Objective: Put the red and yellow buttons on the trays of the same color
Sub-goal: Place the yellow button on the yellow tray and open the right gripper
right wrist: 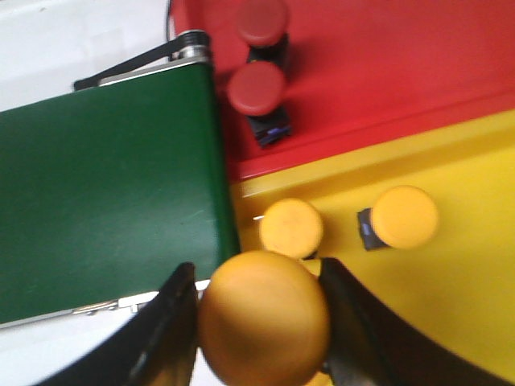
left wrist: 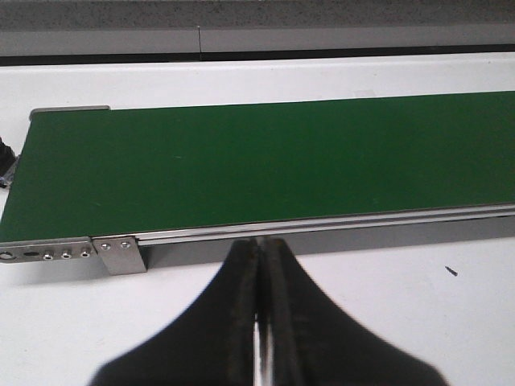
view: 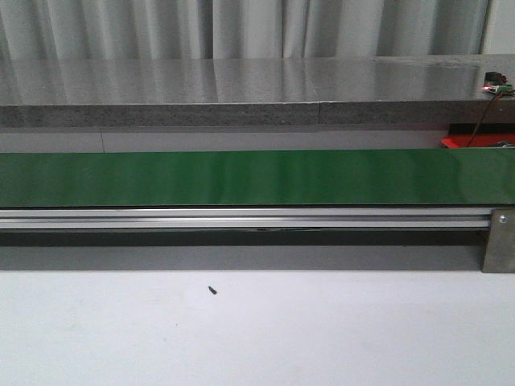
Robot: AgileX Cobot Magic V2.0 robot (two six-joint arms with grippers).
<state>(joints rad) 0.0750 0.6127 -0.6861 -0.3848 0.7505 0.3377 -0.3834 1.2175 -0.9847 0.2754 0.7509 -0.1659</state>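
Nearest in the right wrist view, the right gripper (right wrist: 261, 322) is clamped on a yellow button (right wrist: 264, 318), its smooth domed cap filling the space between the two dark, matte fingers (right wrist: 165, 338). It hangs above the corner where the conveyor belt (right wrist: 105, 193) meets the yellow tray (right wrist: 467, 265). Just beyond lie two more yellow buttons (right wrist: 291, 227) (right wrist: 400, 217) on that glossy tray, round caps on dark bases. Farther on, the red tray (right wrist: 386, 72) holds two red buttons (right wrist: 256, 87) (right wrist: 262, 21), close together near the belt's end roller.

In the left wrist view, the left gripper (left wrist: 261, 305) has its black tapered fingers pressed together, holding nothing, poised over the pale surface (left wrist: 402, 322) just short of the belt's aluminium rail (left wrist: 322, 227).

The front view shows the flat, faintly shiny green belt, and a speckled stone ledge (view: 241, 96) behind.
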